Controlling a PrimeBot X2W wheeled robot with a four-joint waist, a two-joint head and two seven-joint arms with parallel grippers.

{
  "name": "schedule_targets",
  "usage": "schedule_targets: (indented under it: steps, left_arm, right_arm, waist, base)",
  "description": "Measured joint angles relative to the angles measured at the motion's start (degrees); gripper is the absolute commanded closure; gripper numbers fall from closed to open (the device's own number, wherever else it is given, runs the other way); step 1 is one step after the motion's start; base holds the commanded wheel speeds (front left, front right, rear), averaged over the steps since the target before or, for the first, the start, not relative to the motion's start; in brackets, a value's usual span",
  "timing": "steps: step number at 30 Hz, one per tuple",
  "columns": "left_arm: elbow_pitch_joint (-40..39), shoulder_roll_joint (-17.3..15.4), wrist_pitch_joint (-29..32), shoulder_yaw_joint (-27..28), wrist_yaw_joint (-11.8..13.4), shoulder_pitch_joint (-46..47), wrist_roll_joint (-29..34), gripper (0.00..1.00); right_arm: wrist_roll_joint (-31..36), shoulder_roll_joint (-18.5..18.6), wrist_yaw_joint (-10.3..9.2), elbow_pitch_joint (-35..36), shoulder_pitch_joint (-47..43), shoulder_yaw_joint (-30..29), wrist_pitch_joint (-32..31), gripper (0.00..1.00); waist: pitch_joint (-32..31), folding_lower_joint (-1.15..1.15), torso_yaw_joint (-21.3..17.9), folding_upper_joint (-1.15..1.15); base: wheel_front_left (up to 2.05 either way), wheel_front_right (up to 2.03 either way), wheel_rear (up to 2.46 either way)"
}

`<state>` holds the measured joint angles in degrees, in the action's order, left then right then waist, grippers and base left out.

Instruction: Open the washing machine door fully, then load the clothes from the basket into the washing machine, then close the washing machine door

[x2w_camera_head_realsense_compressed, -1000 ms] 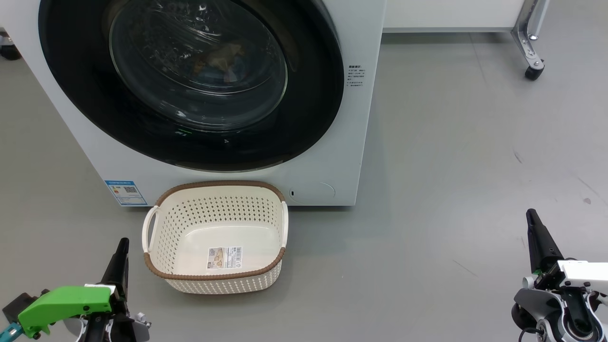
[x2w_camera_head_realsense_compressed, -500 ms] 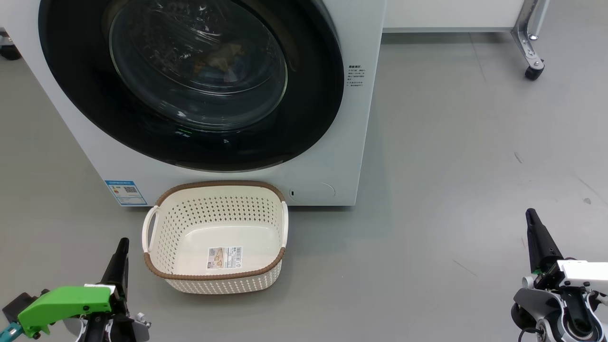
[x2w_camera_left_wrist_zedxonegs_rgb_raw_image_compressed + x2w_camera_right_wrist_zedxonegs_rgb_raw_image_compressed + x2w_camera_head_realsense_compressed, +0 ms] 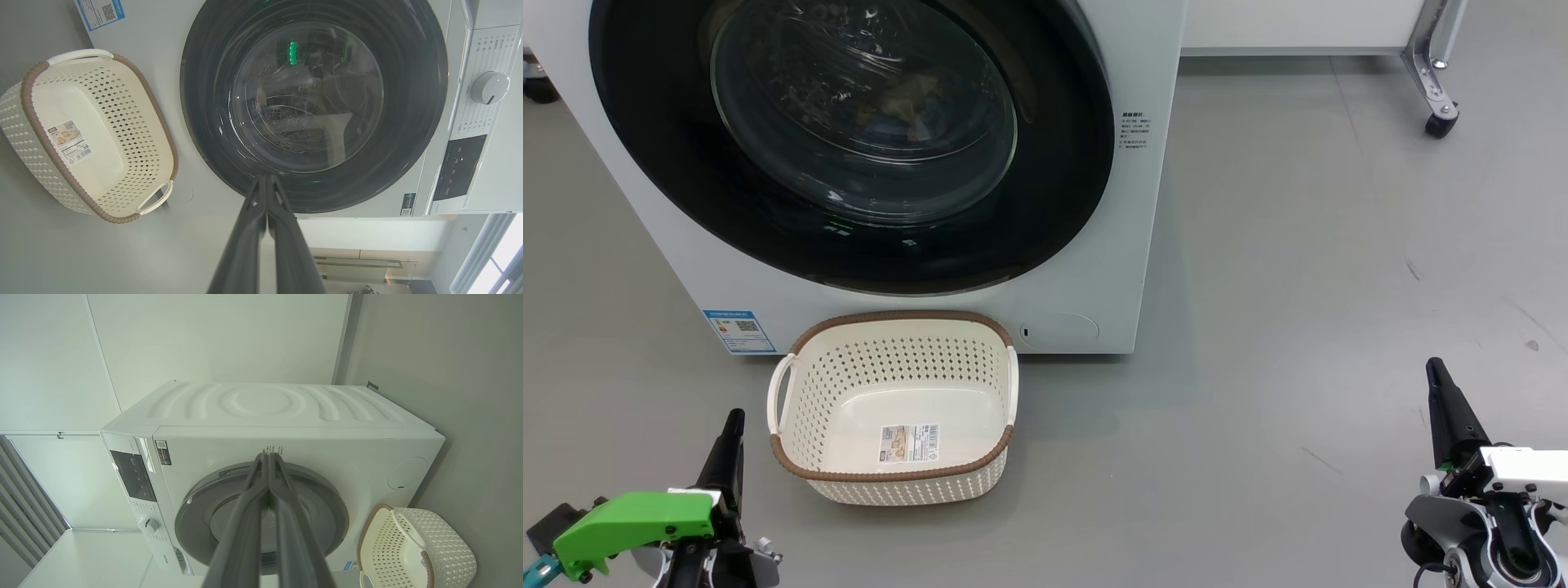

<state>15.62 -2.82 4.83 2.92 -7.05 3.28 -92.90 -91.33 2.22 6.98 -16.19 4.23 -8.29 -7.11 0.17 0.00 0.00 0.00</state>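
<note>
Head view: the basket [image 3: 894, 490], a label sticker [image 3: 908, 443] inside, sits just beside the left gripper [image 3: 735, 418], fingers pressed together on nothing; the right gripper [image 3: 1435, 367], likewise closed, is well apart. Left wrist view: the washing machine door [image 3: 204, 102] is closed ahead.

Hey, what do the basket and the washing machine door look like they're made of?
The basket looks like moulded plastic, cream and matte: even rows of holes, a brown top band imitating weave. The washing machine door seems clear glass in the middle, see-through with sharp highlights, set in a glossy black ring, probably plastic, though that stays open.
</note>
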Motion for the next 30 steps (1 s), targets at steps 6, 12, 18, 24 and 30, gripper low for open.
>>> schedule_targets:
  steps: [6, 12, 18, 24, 30]
  left_arm:
    - [0.0, 0.0, 0.09, 0.03, 0.0, 0.0, 0.0, 1.0]
    - [0.0, 0.0, 0.15, 0.05, 0.0, 0.0, 0.0, 1.0]
    - [0.0, 0.0, 0.15, 0.07, 0.0, 0.0, 0.0, 1.0]
    - [0.0, 0.0, 0.15, 0.08, 0.0, 0.01, 0.0, 1.0]
    - [0.0, 0.0, 0.15, 0.1, 0.0, 0.01, 0.0, 1.0]
  right_arm:
    - [-0.01, 0.0, 0.0, 0.02, -0.01, 0.03, 0.23, 1.0]
    - [-0.01, 0.0, 0.0, 0.04, -0.01, 0.05, 0.23, 1.0]
    - [-0.01, 0.0, 0.0, 0.05, -0.01, 0.08, 0.24, 1.0]
    - [-0.01, 0.0, 0.0, 0.08, -0.01, 0.09, 0.24, 1.0]
    - [-0.01, 0.0, 0.0, 0.09, -0.01, 0.11, 0.24, 1.0]
  waist:
    - [0.0, 0.0, 0.0, 0.0]
    - [0.0, 0.0, 0.0, 0.0]
    - [0.0, 0.0, 0.0, 0.0]
    - [0.0, 0.0, 0.0, 0.0]
    - [0.0, 0.0, 0.0, 0.0]
  base:
    - [0.0, 0.0, 0.0]
    - [0.0, 0.0, 0.0]
    - [0.0, 0.0, 0.0]
    - [0.0, 0.0, 0.0]
    - [0.0, 0.0, 0.0]
